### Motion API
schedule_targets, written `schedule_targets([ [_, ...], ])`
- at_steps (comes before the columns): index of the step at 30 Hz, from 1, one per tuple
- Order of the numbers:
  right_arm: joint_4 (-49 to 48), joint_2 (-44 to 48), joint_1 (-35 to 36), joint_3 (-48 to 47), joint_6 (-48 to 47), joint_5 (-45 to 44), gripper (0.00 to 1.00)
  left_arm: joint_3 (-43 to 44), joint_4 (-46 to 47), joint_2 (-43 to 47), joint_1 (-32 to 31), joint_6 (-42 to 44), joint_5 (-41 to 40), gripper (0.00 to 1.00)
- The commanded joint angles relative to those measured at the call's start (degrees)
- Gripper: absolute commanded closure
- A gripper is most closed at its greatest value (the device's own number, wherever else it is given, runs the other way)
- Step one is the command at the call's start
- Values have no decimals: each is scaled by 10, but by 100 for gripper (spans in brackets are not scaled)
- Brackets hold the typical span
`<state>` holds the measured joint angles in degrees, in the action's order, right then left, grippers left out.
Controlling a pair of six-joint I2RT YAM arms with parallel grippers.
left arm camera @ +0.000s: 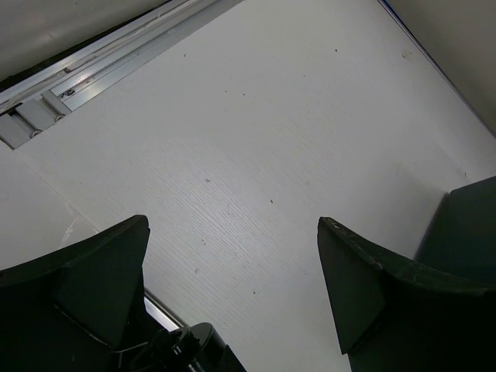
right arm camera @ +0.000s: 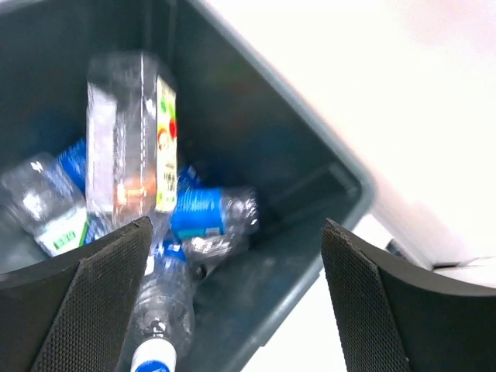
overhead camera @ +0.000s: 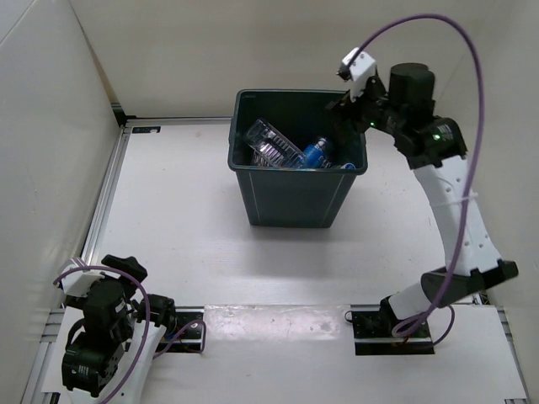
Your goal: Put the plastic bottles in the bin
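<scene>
lying inside the bin (overhead camera: 295, 202), the plastic bottles (overhead camera: 282, 151) are piled toward its floor. the wider fruit-labelled bottle (right arm camera: 132, 132) leans over a blue-labelled bottle (right arm camera: 205, 213), with others beside and beneath. no bottle shows outside the bin in the top view, so the task is judged done or nearly so.

the right gripper (overhead camera: 345, 108) hangs over the bin's far right corner, jaws spread wide, nothing between them. the left gripper (left arm camera: 232, 229) is likewise wide and empty, folded low at the near left over the table (overhead camera: 185, 244), well apart from the bin.

risks, as judged: a descent or sideways swing of the right gripper could catch the rolled rim just beside it and shove or tip the bin. the right wrist view is blurred, so clearance there cannot be fixed. the purple cable (overhead camera: 472, 93) arcs high and could drag during a fast retreat.

room: open table lies left of and nearer than the bin. the right wall (overhead camera: 522, 168) stands near the raised arm. lifting upward, then toward the near edge, looks the freest exit.
</scene>
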<state>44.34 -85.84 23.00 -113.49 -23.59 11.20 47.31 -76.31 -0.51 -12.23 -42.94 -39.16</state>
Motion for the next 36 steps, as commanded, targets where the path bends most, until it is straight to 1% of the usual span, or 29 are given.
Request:
schedule_targets([
  [1,-67,42,3,7,15,15,10,-2,2,-6,-3,4,0,0],
  [2,-76,52,23,32,4,-52,10,-2,3,-8,-3,4,0,0],
  [3,-89,60,38,50,-5,-84,10,-1,3,-8,-3,4,-1,0],
  [4,-147,78,82,69,-17,-128,10,-2,2,-8,-3,5,0,0],
  [5,-172,95,101,105,-26,-205,10,-1,3,-8,-3,4,-1,0],
  [6,-236,102,116,146,-49,-281,10,-2,3,-8,-3,5,0,0],
  [7,-313,116,139,162,-59,-311,10,-1,2,-6,-3,4,0,0],
  [8,-339,123,139,185,-69,-355,10,-2,3,-7,-3,5,0,0],
  [9,-368,124,135,181,-59,-370,10,-2,2,-7,-3,4,-1,0],
  [10,-370,122,105,166,-49,-369,10,-3,3,-9,-3,5,0,0],
  [11,-348,121,93,159,-29,-370,10,-1,3,-11,-3,6,0,0],
  [13,-334,122,45,143,28,-385,10,-1,3,-12,-4,5,0,0],
  [14,-299,124,10,137,45,-385,10,-2,2,-12,-4,6,0,0],
  [16,-271,130,-27,126,124,-383,10,-1,2,-14,-3,3,-1,0],
  [17,-223,130,-91,125,148,-378,10,-1,3,-13,-4,6,-1,0],
  [18,-202,132,-116,122,188,-341,10,-1,3,-13,-3,6,-1,0],
  [19,-160,134,-139,125,211,-275,10,-1,3,-13,-3,6,0,0],
  [20,-119,135,-200,140,212,-202,10,-1,5,-16,-3,7,0,0],
  [22,-77,144,-224,175,211,-159,10,-1,7,-19,-3,11,5,0],
  [23,-66,147,-247,209,214,-157,10,-2,7,-26,-3,10,5,0],
  [24,-46,151,-255,228,231,-158,10,0,8,-28,-4,13,8,0],
  [25,-52,175,-273,246,247,-158,10,1,8,-33,-4,13,11,0],
  [26,-54,184,-290,299,252,-146,10,2,6,-38,-3,10,11,0],
  [28,-50,215,-296,345,254,-138,10,4,6,-39,-3,8,16,0],
  [30,-49,237,-264,390,255,-166,10,1,13,-35,-3,20,23,0],
  [32,-26,240,-247,433,257,-236,10,2,27,-40,-4,37,38,0],
  [33,-4,235,-210,442,254,-260,10,8,38,-54,-3,50,40,0],
  [35,45,227,-183,449,239,-283,10,10,52,-69,-3,65,61,0],
  [36,57,219,-173,450,239,-296,10,12,58,-102,-4,70,65,0],
])
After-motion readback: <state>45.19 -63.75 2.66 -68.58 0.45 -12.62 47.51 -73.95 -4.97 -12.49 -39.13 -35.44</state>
